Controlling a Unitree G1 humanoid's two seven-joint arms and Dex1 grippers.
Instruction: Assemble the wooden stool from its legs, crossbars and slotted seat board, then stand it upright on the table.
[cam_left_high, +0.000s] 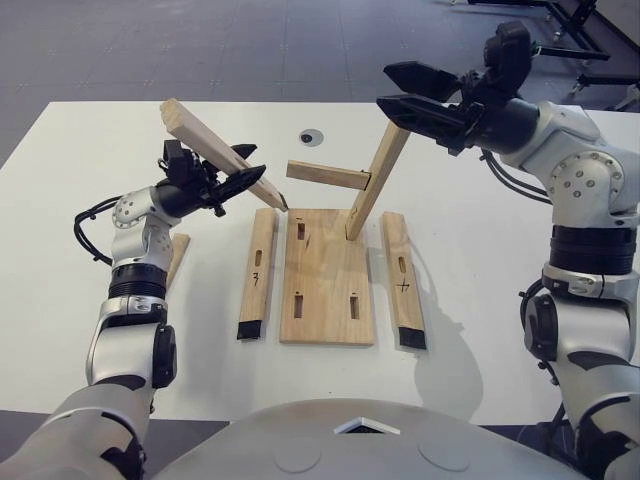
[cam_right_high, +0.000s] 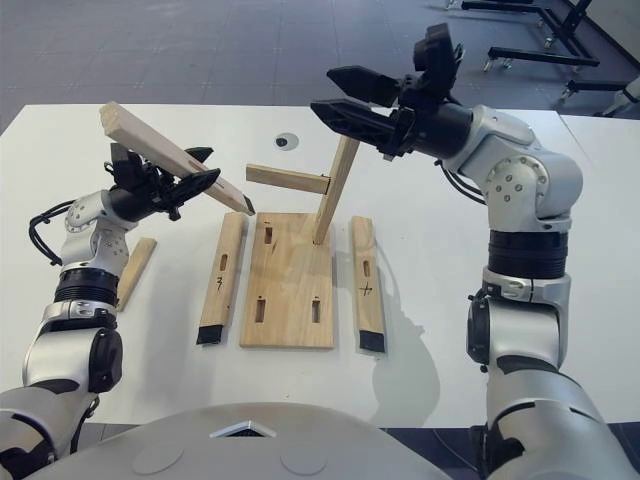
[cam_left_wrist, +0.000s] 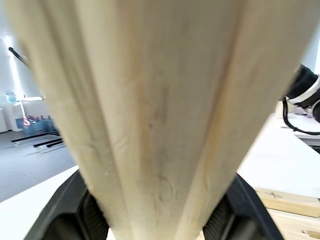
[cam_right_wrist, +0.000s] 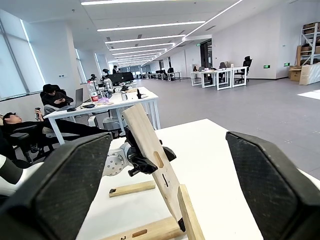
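The left end effector (cam_left_high: 215, 182) is clamped on a tilted leg (cam_left_high: 200, 128), whose dark tip, just ahead of it, nears the seat board (cam_left_high: 327, 305). The right end effector (cam_left_high: 384, 87) gapes wide; just under it leans the standing leg (cam_left_high: 372, 185) with its crossbar (cam_left_high: 328, 177). With nothing gripping that leg, a knock from the held one could topple it.

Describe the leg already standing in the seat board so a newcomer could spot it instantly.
Find the white table, then the seat board lying at its middle. From the board's far right corner rises one leg; unlike the flat legs alongside, it stands on end with a crossbar jutting sideways.
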